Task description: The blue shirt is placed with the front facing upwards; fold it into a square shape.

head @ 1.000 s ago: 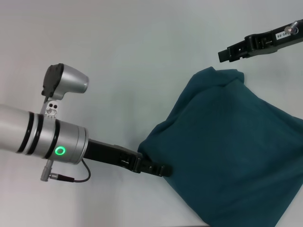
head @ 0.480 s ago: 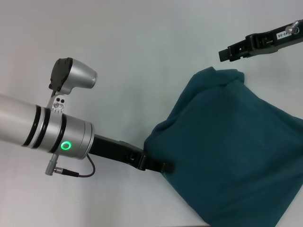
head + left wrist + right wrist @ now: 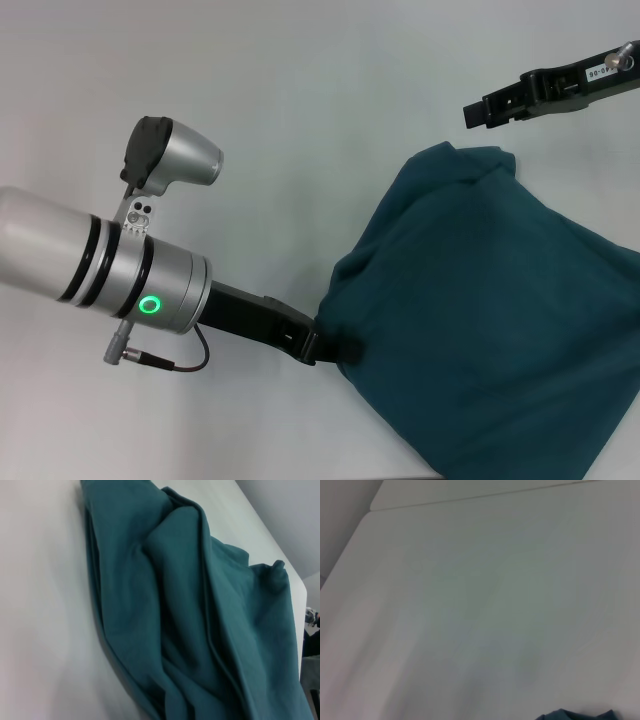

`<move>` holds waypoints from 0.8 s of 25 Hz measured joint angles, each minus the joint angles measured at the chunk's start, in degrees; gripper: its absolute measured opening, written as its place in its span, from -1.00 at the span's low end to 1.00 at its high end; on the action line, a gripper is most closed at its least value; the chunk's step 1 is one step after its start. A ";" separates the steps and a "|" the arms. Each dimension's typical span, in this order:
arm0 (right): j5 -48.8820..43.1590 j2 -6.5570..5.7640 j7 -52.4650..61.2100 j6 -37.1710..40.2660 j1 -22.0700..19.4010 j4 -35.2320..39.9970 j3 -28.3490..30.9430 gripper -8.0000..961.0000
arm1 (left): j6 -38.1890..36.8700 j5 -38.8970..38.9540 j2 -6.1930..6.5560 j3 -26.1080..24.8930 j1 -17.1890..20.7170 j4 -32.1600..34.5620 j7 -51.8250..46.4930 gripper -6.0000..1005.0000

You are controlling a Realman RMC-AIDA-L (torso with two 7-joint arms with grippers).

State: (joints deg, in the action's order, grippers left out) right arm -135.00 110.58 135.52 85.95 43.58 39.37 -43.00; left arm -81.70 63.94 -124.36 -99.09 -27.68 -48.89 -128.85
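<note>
One blue shirt lies bunched, stretching diagonally.

**Blue shirt bunched on the white table**

The blue shirt lies in a loose, rumpled heap toward the right and near side of the table, not flat. It is plain dark teal cloth; no lettering or collar shows. One lobe pokes up at the far end. Close up, the shirt falls in long, soft, overlapping folds.
</note>
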 joint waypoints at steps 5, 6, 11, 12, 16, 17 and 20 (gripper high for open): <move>0.00 -0.02 0.00 0.00 0.01 0.00 0.02 -0.11 | -0.04 -0.01 0.15 0.04 -0.10 0.00 0.01 -0.75; 0.00 -0.02 0.00 0.00 0.01 0.00 0.02 -0.11 | -0.04 -0.08 0.17 0.04 -0.10 -0.05 0.00 -0.76; 0.00 0.03 0.00 0.00 0.01 0.00 0.02 -0.11 | -0.07 -0.77 0.38 -0.17 -0.16 -1.07 -0.49 -0.80; 0.00 0.04 0.00 0.01 0.01 0.00 0.02 -0.11 | -0.10 -1.10 0.45 -0.30 -0.19 -1.62 -0.73 -0.80; 0.00 0.07 0.02 0.18 -0.13 0.00 0.02 -0.11 | -0.13 -2.78 0.69 -1.43 -0.32 -4.38 -1.45 -0.80; 0.00 0.07 0.03 0.21 -0.22 0.00 0.02 -0.11 | -0.13 -3.16 0.70 -1.90 -0.45 -4.74 -1.46 -0.80; 0.00 0.07 0.04 0.34 -0.37 0.00 0.02 -0.11 | -0.13 -4.15 0.74 -3.34 -1.12 -5.30 -1.44 -0.80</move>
State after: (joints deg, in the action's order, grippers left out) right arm -135.00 110.65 135.56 86.29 43.21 39.37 -42.98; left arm -81.83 59.79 -123.62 -102.43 -28.80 -54.19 -130.29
